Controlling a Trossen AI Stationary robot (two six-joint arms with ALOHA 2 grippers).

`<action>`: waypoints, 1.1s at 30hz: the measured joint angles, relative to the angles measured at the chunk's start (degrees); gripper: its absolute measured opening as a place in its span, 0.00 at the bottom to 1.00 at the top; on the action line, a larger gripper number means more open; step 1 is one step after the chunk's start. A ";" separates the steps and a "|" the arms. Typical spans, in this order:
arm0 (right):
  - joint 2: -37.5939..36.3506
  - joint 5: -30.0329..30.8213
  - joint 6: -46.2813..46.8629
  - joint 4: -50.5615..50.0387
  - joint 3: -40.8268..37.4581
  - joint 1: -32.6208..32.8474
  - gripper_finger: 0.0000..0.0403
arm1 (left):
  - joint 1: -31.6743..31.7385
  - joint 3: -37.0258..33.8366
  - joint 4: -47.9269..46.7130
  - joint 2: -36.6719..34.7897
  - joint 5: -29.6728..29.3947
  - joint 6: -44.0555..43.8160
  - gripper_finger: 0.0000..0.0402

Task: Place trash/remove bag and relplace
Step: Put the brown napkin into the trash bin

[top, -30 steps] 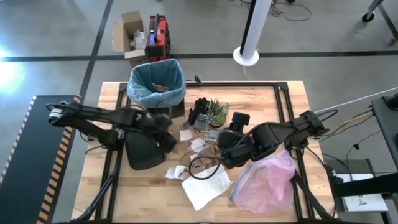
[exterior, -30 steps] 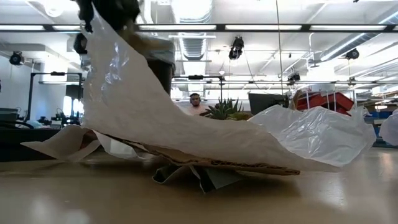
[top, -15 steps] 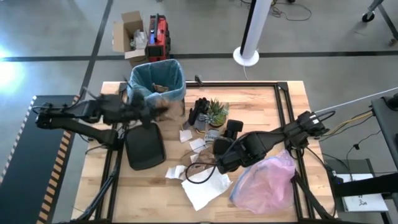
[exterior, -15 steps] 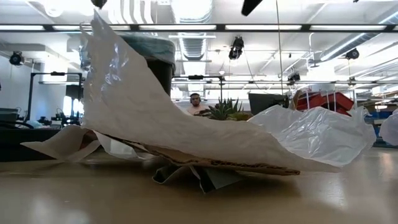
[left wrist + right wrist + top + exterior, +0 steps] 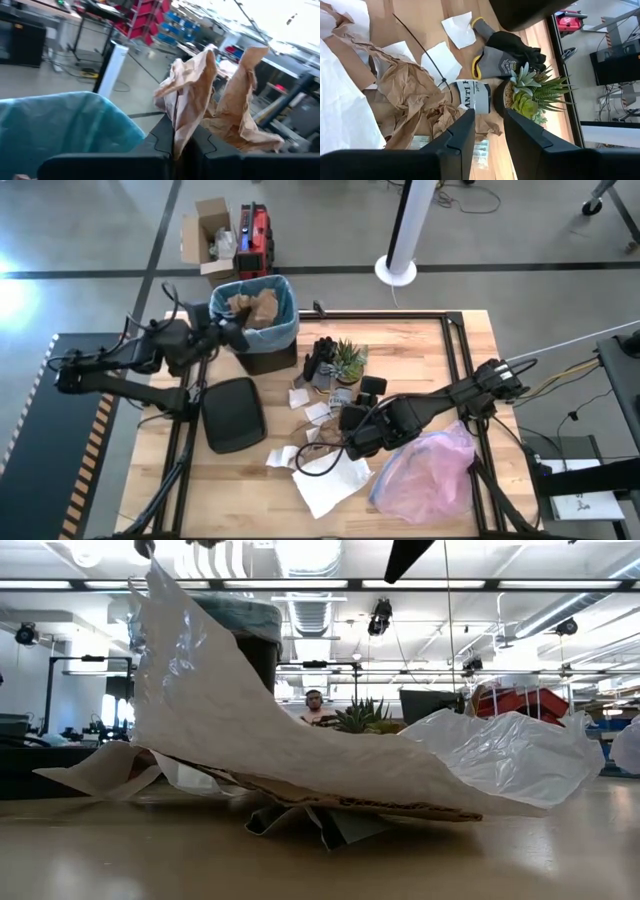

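A dark bin (image 5: 262, 358) lined with the light blue bag (image 5: 287, 322) stands at the table's far edge, left of centre. My left gripper (image 5: 237, 328) is at the bin's left rim, shut on a crumpled piece of brown paper (image 5: 256, 305) over the opening. More trash lies mid-table: crumpled brown paper (image 5: 415, 95), white scraps (image 5: 300, 395) and a large white sheet (image 5: 330, 480). My right gripper (image 5: 487, 137) slants down well above that brown paper. Its fingers are open, and they do not touch it. My left gripper pinches the brown paper by its lower part (image 5: 181, 132) between its two fingers. The fingers lie level and come from the table's left. The paper stands out past the fingertips, lifted clear above the blue bag (image 5: 60, 125) in the bin.
A small potted plant (image 5: 348, 360) and dark gloves (image 5: 320, 358) stand right of the bin. A black lid (image 5: 232, 415) lies on the left, and a pinkish plastic bag (image 5: 425, 470) at the near right. In the low view the white sheet (image 5: 250, 740) fills the foreground.
My left gripper has risen from mid-table and gone toward the far edge with the brown paper, tipping from slanting down to level, and now holds it over the bin. My right gripper has sunk toward the brown paper on the table.
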 joint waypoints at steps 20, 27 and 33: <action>-0.32 -0.20 6.97 -0.82 0.05 0.41 0.17 | 10.63 2.23 -12.87 0.29 0.10 5.90 0.50; -3.13 0.02 7.40 -1.38 0.09 0.44 0.22 | 10.65 11.31 -25.71 0.58 2.28 5.88 0.60; -7.19 0.20 3.57 -0.73 -0.01 0.42 0.25 | 10.56 14.88 -29.62 0.26 28.34 2.98 0.61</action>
